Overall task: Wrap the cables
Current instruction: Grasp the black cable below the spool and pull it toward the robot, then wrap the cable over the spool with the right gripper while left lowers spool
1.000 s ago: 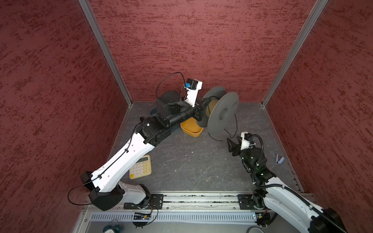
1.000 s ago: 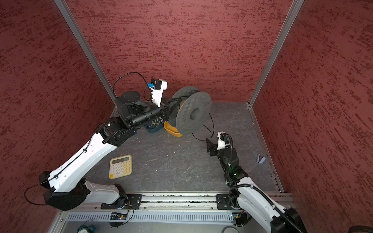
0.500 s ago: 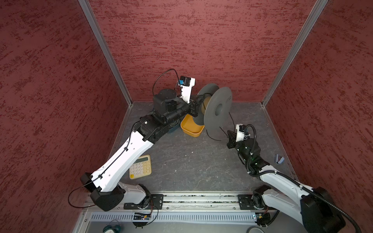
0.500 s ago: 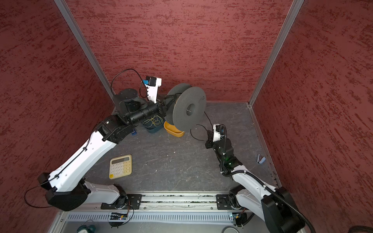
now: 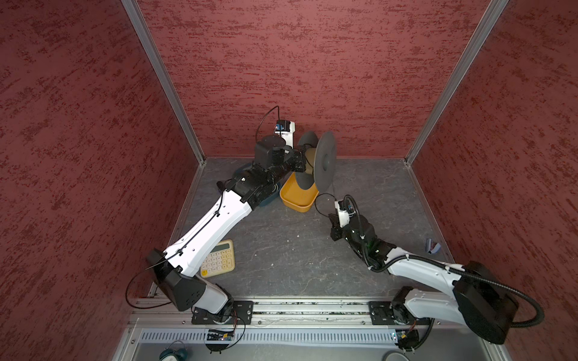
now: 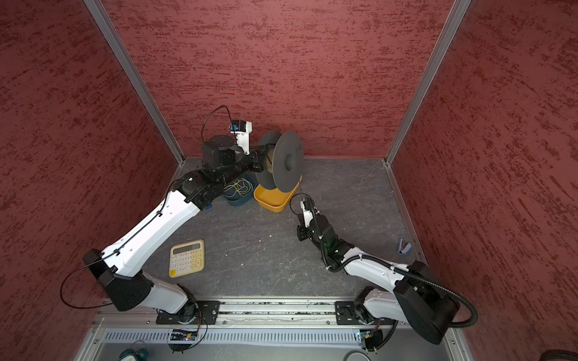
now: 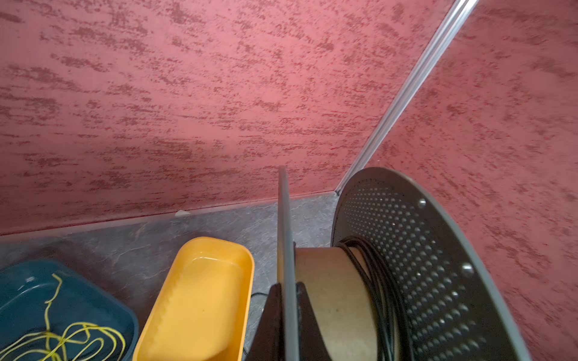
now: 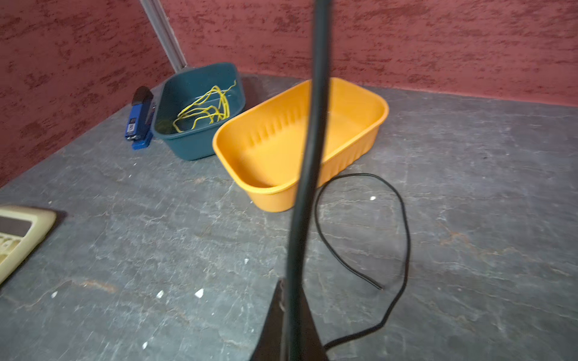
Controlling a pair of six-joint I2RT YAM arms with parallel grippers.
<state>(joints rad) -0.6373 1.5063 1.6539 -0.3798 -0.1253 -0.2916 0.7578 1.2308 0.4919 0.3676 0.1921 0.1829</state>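
Observation:
In both top views a dark grey spool [image 5: 326, 157] [image 6: 289, 159] hangs above the trays at the back. My left gripper [image 5: 301, 161] [image 6: 261, 162] [image 7: 287, 290] is shut on the spool's near flange [image 7: 283, 218]. Black cable [image 7: 380, 281] is wound in several turns on the cardboard core, against the perforated far flange. My right gripper [image 5: 332, 218] [image 6: 299, 219] [image 8: 289, 287] is low over the floor, shut on the cable [image 8: 309, 125]. From the jaws the cable rises out of the right wrist view. Its loose end lies in a loop [image 5: 316, 203] [image 6: 291, 203] [image 8: 403, 218] on the floor.
An orange tray [image 5: 297, 204] [image 6: 272, 201] [image 8: 350, 150] sits under the spool, beside a blue tray [image 6: 237, 200] [image 8: 194, 147] holding yellow-green wire [image 8: 203, 112]. A blue stapler [image 8: 139, 118] lies by the left wall, a calculator [image 5: 219, 258] [image 6: 186, 258] front left, a small blue object [image 5: 433, 245] far right.
My right gripper moved in toward the orange tray and closed on the cable. The left arm swung the spool left and turned it more edge-on.

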